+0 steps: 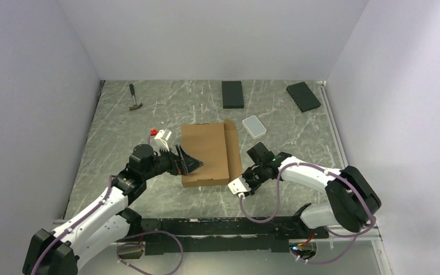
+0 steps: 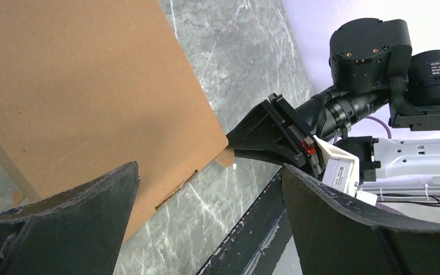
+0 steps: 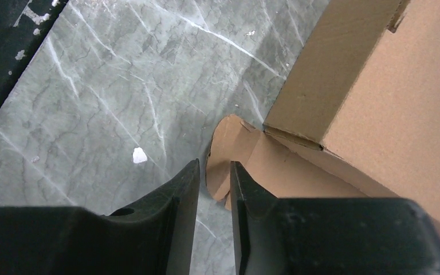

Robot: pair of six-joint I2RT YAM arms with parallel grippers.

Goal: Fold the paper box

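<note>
The paper box [image 1: 206,152] is a flat brown cardboard shape lying mid-table, with a low flap along its right side. My left gripper [image 1: 190,163] is open at the box's near-left part; in its wrist view the wide jaws [image 2: 209,169] hold nothing, with the box [image 2: 91,86] just past the left finger. My right gripper [image 1: 236,180] is at the box's near-right corner. Its fingers [image 3: 215,166] stand a narrow gap apart, and the rounded tab [image 3: 229,143] of a flap on the box [image 3: 389,114] lies at that gap. The left wrist view shows the same tips [image 2: 232,148] at the tab.
A hammer [image 1: 134,98] lies at the back left. Two black slabs [image 1: 232,94] [image 1: 303,96] sit at the back. A translucent white case [image 1: 254,125] rests right of the box, and the small white and red piece [image 1: 160,136] left of it is part of my left arm. Walls enclose three sides.
</note>
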